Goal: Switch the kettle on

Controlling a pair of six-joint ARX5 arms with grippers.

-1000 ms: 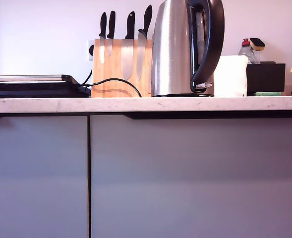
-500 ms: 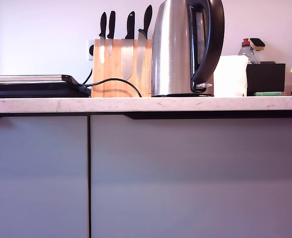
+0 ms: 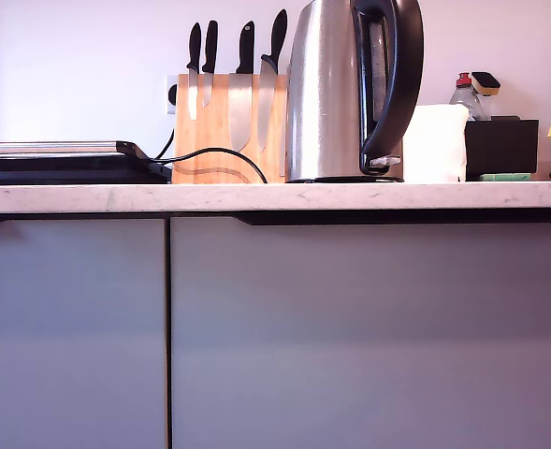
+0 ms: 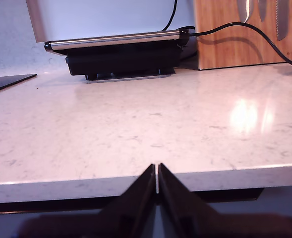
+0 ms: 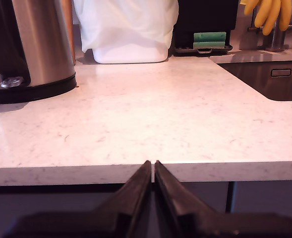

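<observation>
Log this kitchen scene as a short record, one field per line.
kettle: upright on its base on the countertop
switch tab: at the handle's foot, untouched
my first gripper: shut, at the counter edge, facing the grill
my second gripper: shut, at the counter edge, kettle ahead
behind kettle: knife block

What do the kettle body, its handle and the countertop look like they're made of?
The kettle body looks like brushed stainless steel: grey, with soft vertical reflections. Its handle is glossy black, probably plastic. The countertop looks like polished pale stone or a composite, faintly veined, with a window glare showing in the first wrist view.
</observation>
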